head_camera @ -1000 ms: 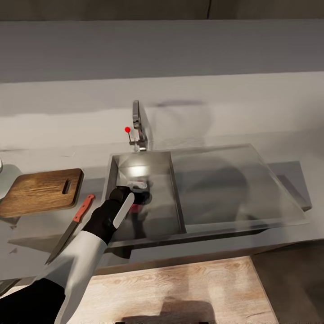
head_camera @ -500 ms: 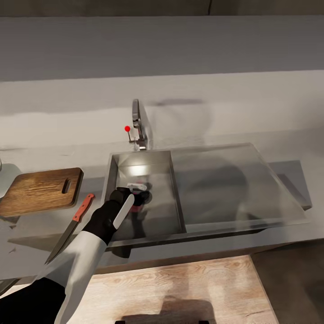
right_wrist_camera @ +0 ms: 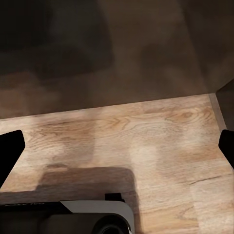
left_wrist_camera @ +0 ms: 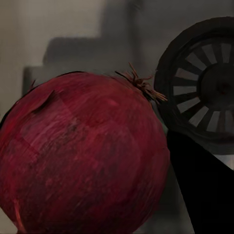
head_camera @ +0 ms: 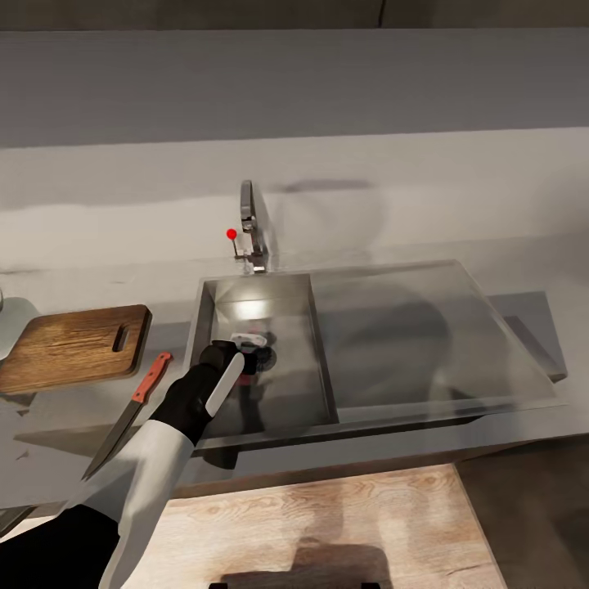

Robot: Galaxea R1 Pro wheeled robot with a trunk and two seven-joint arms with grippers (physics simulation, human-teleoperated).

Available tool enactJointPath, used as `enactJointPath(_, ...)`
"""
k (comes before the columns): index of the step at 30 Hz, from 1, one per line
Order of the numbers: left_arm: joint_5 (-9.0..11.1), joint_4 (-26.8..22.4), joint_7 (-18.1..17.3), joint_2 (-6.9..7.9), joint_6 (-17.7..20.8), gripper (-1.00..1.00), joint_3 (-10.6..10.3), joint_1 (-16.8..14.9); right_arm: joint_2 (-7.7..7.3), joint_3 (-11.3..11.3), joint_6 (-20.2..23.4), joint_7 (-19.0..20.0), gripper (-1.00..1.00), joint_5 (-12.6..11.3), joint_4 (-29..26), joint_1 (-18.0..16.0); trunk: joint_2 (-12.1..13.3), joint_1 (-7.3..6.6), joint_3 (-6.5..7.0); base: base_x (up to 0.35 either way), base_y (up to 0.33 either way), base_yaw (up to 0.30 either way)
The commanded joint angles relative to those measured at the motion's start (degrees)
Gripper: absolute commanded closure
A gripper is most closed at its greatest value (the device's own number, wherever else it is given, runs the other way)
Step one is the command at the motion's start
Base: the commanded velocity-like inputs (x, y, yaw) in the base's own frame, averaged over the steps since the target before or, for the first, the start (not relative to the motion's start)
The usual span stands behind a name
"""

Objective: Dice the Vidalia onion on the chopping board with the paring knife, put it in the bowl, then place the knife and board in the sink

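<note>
Right gripper [right_wrist_camera: 117, 146]: fingers spread wide, nothing between them, hanging over wood floor [right_wrist_camera: 146, 141], well away from the work.

Left gripper [head_camera: 245, 348]: down inside the sink [head_camera: 319, 360] basin. Vidalia onion [left_wrist_camera: 80, 153] lies straight ahead of it, very close, just beside the drain [left_wrist_camera: 207, 87]. One dark fingertip [left_wrist_camera: 204, 190] stands alongside the onion; contact cannot be told, nor whether the jaws have closed. Left arm is clearly the nearer one.

Beyond the gripper, outboard: paring knife [head_camera: 131, 413], then chopping board [head_camera: 78, 348], on the countertop [head_camera: 491, 237].

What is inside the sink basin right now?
In the sink: the Vidalia onion beside the round drain, with the left tool down over it. The arm hides the floor beneath it.
</note>
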Motion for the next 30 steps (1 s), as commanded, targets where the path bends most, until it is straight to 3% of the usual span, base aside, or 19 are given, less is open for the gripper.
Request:
enactJointPath(1, 0.53, -0.02, 0.49, 0.02, 0.15, 1.00, -0.14, -0.05, 0.04, -0.08, -0.03, -0.28, -1.00, 0.45, -0.07, 0.02, -0.10, 0.03, -0.08, 0.000, 0.000, 0.000)
enactJointPath(16, 0.53, -0.97, 0.51, -0.05, 0.15, 1.00, -0.14, -0.05, 0.04, -0.08, -0.12, -0.28, -1.00, 0.45, -0.08, 0.02, -0.10, 0.03, 0.61, 0.000, 0.000, 0.000)
enactJointPath(30, 0.53, -12.08, 0.34, 0.00, 1.54, 1.00, -0.14, -0.05, -0.09, -0.08, -0.12, -0.20, -1.00, 0.47, -0.15, 0.02, -0.10, 0.03, 1.14, 0.000, 0.000, 0.000)
